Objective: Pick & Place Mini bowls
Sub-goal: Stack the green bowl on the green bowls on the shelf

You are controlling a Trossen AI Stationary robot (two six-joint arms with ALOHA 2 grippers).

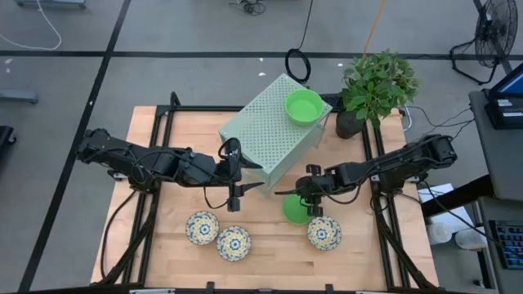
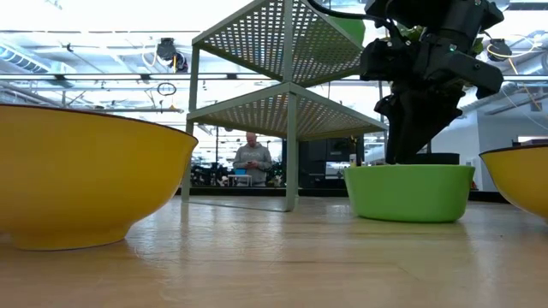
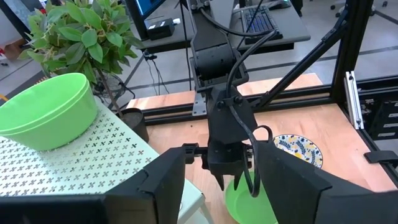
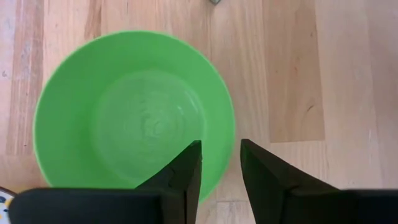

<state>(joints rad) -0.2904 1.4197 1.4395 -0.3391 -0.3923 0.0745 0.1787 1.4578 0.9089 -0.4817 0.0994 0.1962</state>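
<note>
- Right gripper (image 1: 299,198) hangs just below centre in the high view, over a green bowl (image 1: 296,210) on the wooden table (image 1: 163,237). The right wrist view shows its two fingers (image 4: 180,171) straddling the bowl's rim — one inside, one outside, a gap between them. Whether they pinch the rim I cannot tell.
- Left gripper (image 1: 237,175) sits left of centre, beside the pale-green perforated box (image 1: 265,135); its fingers (image 3: 155,186) stand apart with nothing between them — released.
- A second green bowl (image 1: 304,106) rests on the box top, close to its upper-right edge.
- Three floral bowls (image 1: 202,227) (image 1: 234,242) (image 1: 324,233) lie along the lower part of the table; the rightmost sits just beside the green bowl on the table.
- Open wood shows at the lower left and between the two grippers.
- A potted plant (image 1: 376,86) stands at the table's upper-right corner.
- In the low view a person (image 2: 251,160) stands far behind the table.
</note>
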